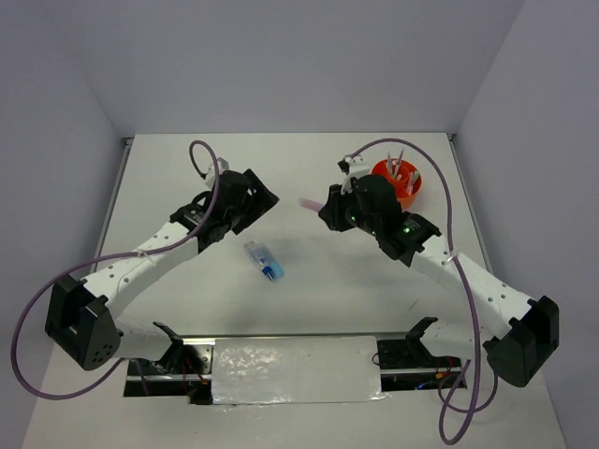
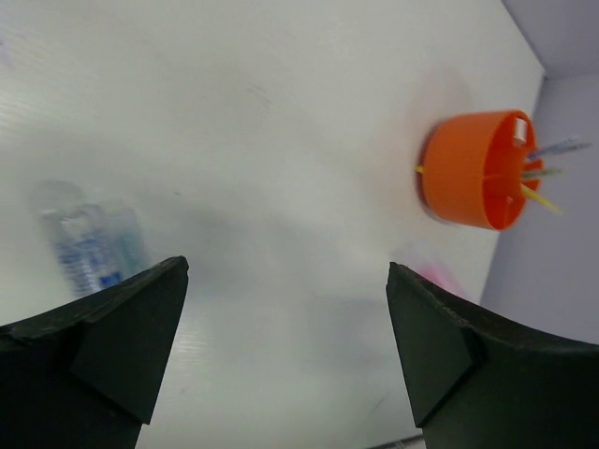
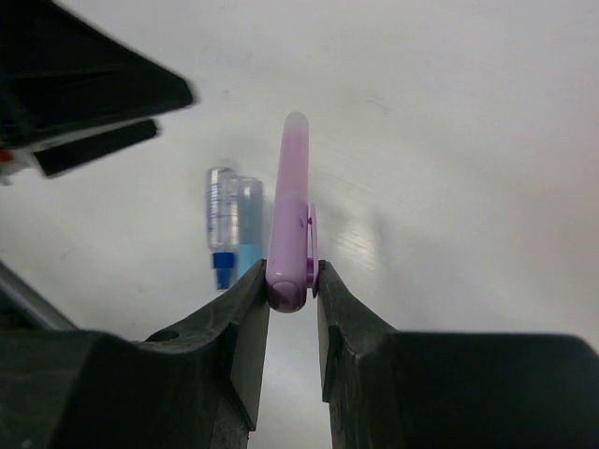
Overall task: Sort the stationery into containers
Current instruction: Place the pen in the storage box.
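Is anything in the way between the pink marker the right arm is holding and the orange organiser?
No loose item lies between them. The pink marker points away from the orange organiser, so only the right gripper itself sits between the two.

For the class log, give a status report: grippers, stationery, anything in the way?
Right gripper shut on pink marker. Left gripper open, empty. Blue-and-clear piece lies unsorted. Nothing seen blocking orange organiser.

arms [image 1: 140,267]: white links, black joints | cables [image 1: 447,208]: purple | left tool [image 2: 286,271]: matte black wedges | LED [image 1: 406,226]: green
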Available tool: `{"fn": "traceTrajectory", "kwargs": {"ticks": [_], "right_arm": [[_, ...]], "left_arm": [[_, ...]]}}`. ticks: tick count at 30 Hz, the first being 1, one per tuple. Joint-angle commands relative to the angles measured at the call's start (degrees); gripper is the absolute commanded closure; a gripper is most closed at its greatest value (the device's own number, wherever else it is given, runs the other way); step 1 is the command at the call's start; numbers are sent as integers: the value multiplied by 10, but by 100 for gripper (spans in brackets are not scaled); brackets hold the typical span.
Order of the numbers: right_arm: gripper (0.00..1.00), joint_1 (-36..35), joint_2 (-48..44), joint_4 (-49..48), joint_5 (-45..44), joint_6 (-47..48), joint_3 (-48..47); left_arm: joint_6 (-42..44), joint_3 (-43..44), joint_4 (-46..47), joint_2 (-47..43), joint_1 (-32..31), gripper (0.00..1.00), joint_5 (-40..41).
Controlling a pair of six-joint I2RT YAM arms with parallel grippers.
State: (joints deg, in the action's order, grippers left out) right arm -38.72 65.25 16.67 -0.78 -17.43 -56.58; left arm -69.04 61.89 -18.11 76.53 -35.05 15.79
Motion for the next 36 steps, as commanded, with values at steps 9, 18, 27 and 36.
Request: {"fn": "traceTrajectory", "kwargs": {"ticks": [9,18,27,36], "right_arm": [[100,180,129,187,-144,56,-199],[100,204,281,252,-206,83,-353],[100,204,344,268,-248,98,-414],[100,210,387,296,-262,92,-437]], "left_arm": [[193,-28,-90,-64,52,1,16],[260,-69,-105,-108,52,1,2],[270,-103,-73,-105,52,1,-19],[276,-121,-58,-100,52,1,-26]]}}
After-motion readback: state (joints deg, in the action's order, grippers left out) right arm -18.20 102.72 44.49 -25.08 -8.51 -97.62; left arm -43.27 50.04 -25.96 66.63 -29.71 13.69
